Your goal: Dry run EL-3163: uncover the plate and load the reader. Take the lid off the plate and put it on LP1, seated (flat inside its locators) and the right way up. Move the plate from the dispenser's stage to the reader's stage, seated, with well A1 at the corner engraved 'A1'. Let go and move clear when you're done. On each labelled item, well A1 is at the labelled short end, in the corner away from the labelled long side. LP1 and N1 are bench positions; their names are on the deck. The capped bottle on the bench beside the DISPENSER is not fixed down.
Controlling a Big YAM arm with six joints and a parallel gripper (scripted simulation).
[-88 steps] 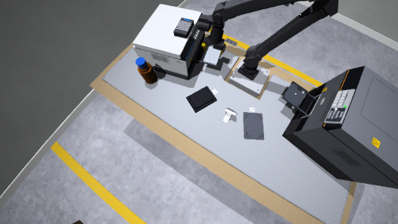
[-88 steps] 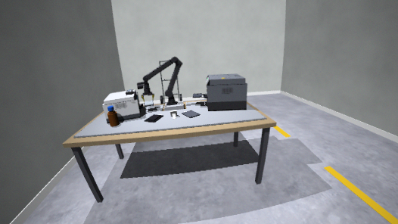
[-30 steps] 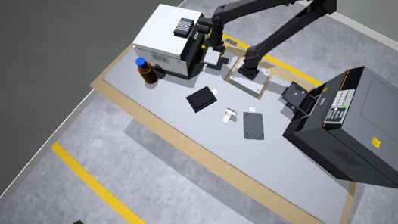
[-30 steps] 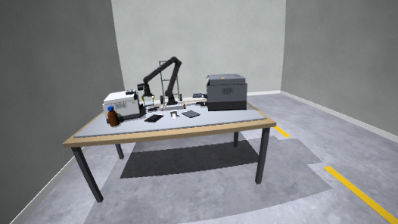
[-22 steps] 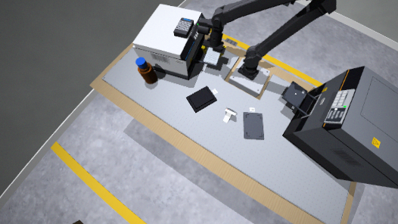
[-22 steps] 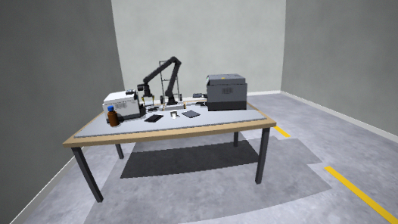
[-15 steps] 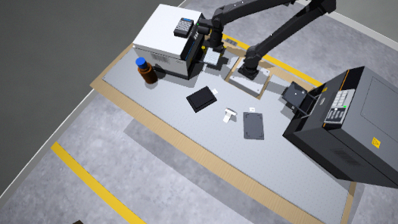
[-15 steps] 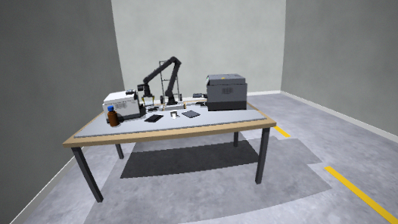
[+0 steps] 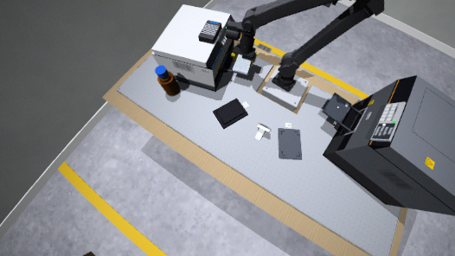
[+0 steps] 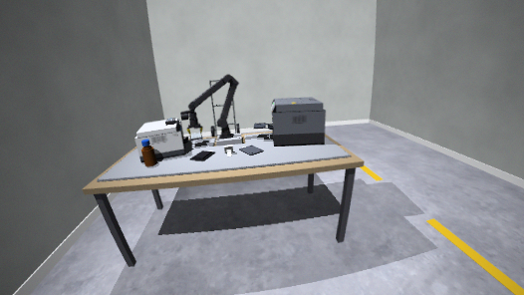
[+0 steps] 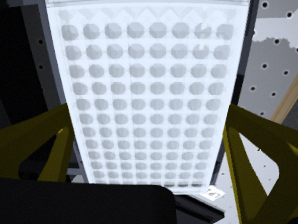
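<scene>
The plate with its translucent lid sits on the dispenser's stage, beside the white dispenser. The wells show through the lid in the wrist view. My gripper reaches down over it. Its yellow fingers stand wide and press on the two long sides of the lid. The reader stands at the right with its dark stage pushed out and bare. A black bench position and a grey one lie mid-bench. Their name tags are too small to read.
A brown bottle with a blue cap stands on the bench in front of the dispenser. A small white piece lies between the two bench positions. The arm's base is behind them.
</scene>
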